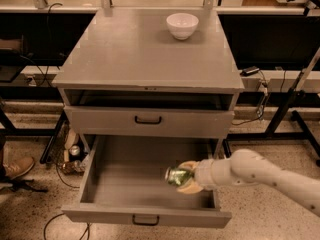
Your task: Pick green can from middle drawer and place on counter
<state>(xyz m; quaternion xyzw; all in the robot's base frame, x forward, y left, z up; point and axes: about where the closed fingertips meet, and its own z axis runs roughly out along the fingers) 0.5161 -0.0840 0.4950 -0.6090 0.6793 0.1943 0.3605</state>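
End effector: clamped on the green can.
Green can: at 4 o'clock above the middle drawer, held sideways.
Middle drawer: pulled open.
Upper drawer: closed.
Desk: carries the white bowl at 1 o'clock.

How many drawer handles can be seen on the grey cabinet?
2. One is on the closed drawer front; one is on the open middle drawer front. The pincer holds the green can above that drawer. Another handle may be hidden.
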